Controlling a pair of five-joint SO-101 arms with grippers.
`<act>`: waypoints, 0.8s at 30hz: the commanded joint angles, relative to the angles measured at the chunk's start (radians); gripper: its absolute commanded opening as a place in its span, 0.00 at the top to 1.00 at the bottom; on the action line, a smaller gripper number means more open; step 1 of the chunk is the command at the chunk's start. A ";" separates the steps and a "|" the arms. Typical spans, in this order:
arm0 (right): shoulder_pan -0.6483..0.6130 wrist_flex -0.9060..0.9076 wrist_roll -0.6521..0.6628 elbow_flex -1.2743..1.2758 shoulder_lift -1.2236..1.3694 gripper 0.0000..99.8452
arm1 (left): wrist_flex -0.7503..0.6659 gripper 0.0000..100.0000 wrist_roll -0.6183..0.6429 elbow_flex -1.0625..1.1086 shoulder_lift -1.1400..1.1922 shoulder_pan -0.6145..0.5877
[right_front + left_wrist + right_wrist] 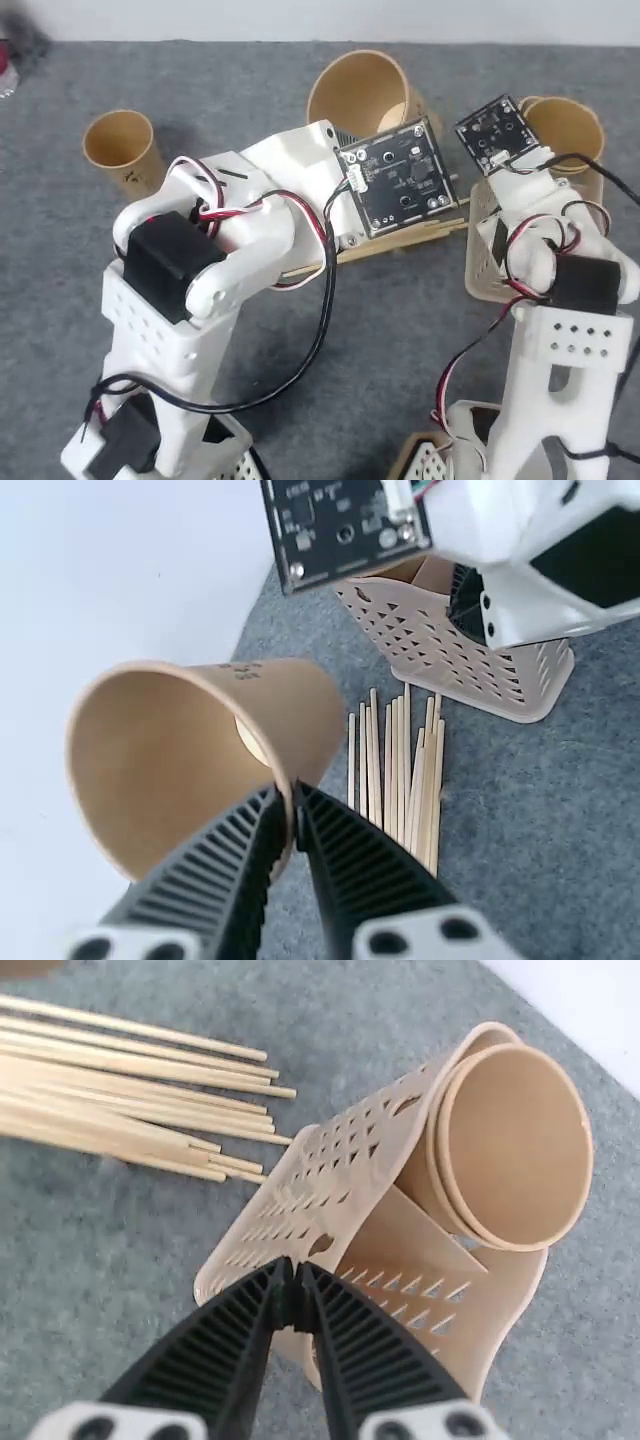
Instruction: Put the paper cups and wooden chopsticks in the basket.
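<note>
The left gripper (290, 800) is clamped tight on the rim of a paper cup (180, 750), holding it tilted above the grey mat (560, 810); the wooden chopsticks (400, 770) lie bundled just beside the basket (450, 650); the right gripper (295, 1275) is closed and empty just above the basket's wall, with stacked cups (515, 1145) inside.
</note>
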 commanded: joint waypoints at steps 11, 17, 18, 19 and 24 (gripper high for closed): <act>0.036 0.266 -0.253 -0.440 0.157 0.83 | 0.020 0.99 0.011 0.019 -0.035 -0.018; 0.044 0.424 -0.330 -0.727 0.446 0.83 | 0.020 0.99 0.011 0.041 -0.046 -0.044; 0.039 0.424 -0.339 -0.746 0.470 0.83 | 0.020 0.99 0.011 0.042 -0.057 -0.044; 0.035 0.424 -0.347 -0.753 0.490 0.83 | 0.020 0.99 0.011 0.042 -0.069 -0.044; -0.004 0.424 -0.354 -0.752 0.576 0.83 | 0.020 0.99 0.008 0.042 -0.117 -0.044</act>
